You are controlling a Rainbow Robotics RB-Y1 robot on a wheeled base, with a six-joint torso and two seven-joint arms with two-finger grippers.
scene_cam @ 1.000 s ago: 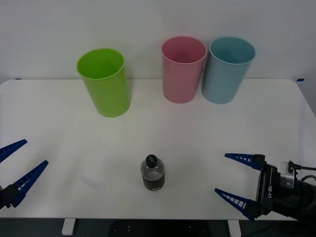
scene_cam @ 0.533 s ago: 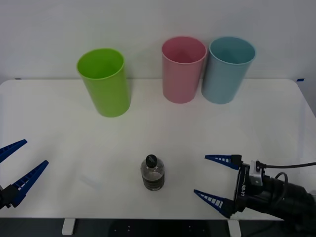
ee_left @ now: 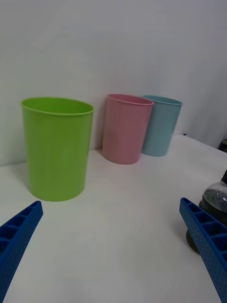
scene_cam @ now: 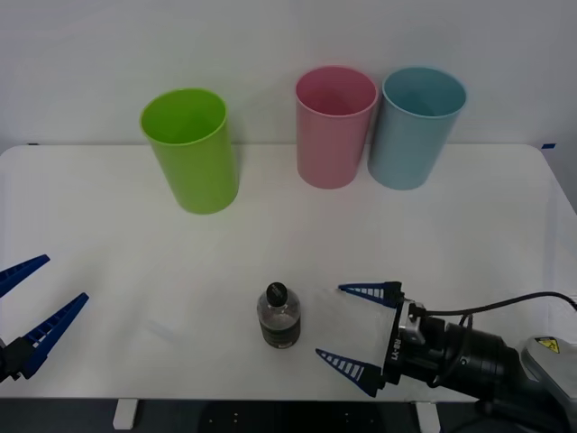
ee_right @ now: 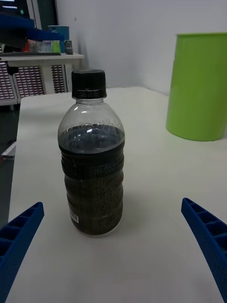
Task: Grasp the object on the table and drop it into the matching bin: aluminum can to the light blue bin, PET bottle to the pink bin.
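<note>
The right tool (scene_cam: pixel 359 330), blades spread, sits at three o'clock of the upright PET bottle (scene_cam: pixel 279 317) on the worktop (scene_cam: pixel 451 234): the approach step. Next: straddle it, pinch, carry to the pink bin (scene_cam: pixel 334 126). The left tool (scene_cam: pixel 32 307) idles spread.

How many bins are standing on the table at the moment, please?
3. The green bin stands at the far left; the pink bin and the blue bin stand side by side at the far right of centre. None looks hidden.
</note>
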